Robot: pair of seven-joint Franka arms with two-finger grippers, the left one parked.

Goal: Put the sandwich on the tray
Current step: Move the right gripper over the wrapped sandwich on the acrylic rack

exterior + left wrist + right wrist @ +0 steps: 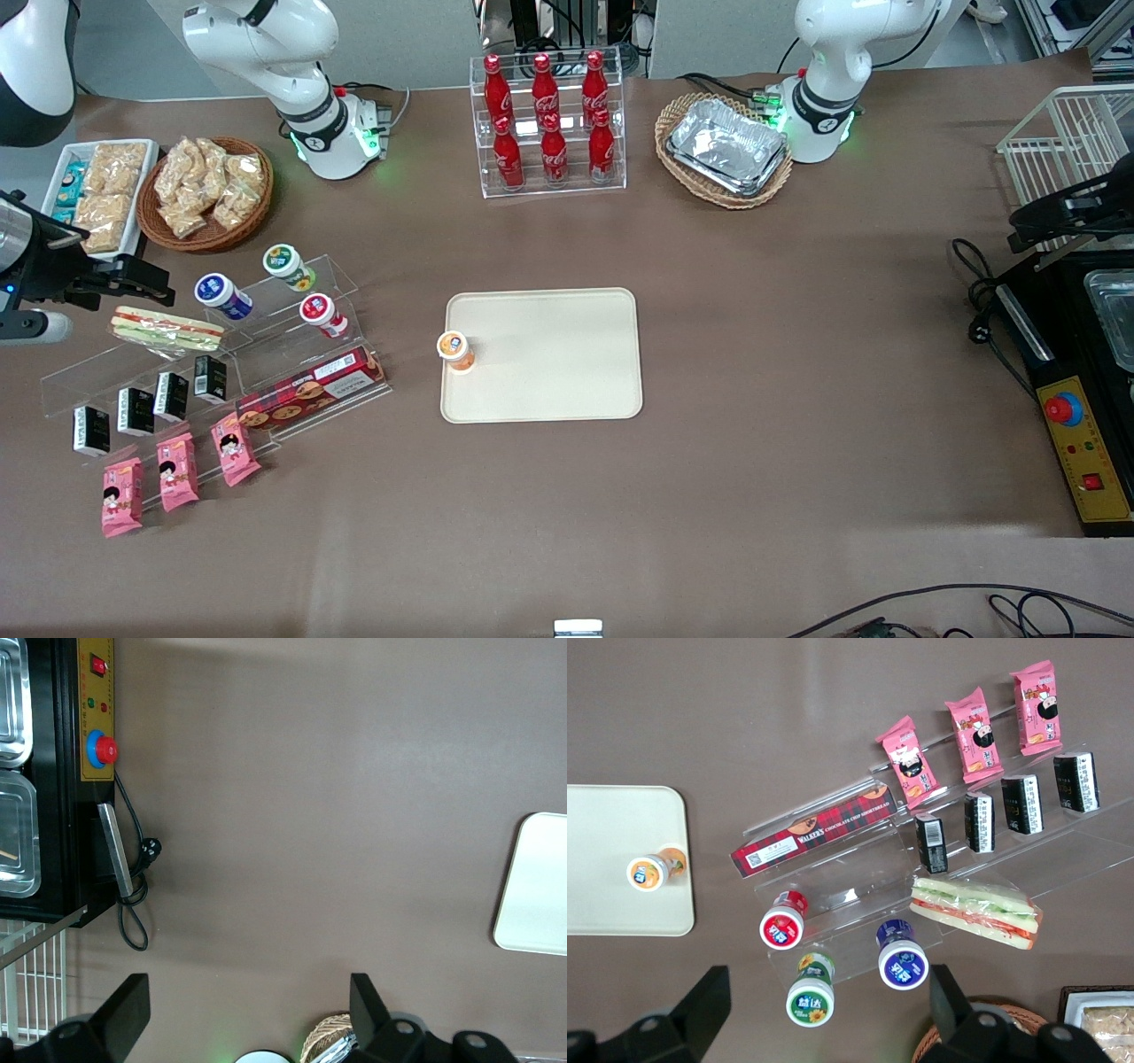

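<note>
**Gripper wide open above the display shelf**

Gripper (133,276) hovers with fingers spread wide, holding nothing; sandwich (166,329) lies far below on the clear shelf (84,377). Tray (567,372) sits well apart toward table centre, mostly bare, 1 orange cup (455,349) at its edge.

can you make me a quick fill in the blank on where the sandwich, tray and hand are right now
1. The sandwich lies on the clear acrylic ____.
2. The only item standing on the tray is a small ____-coloured cup.
3. The hand hangs high above the sandwich with its fingers ____.

Missing words: shelf; orange; open
</note>
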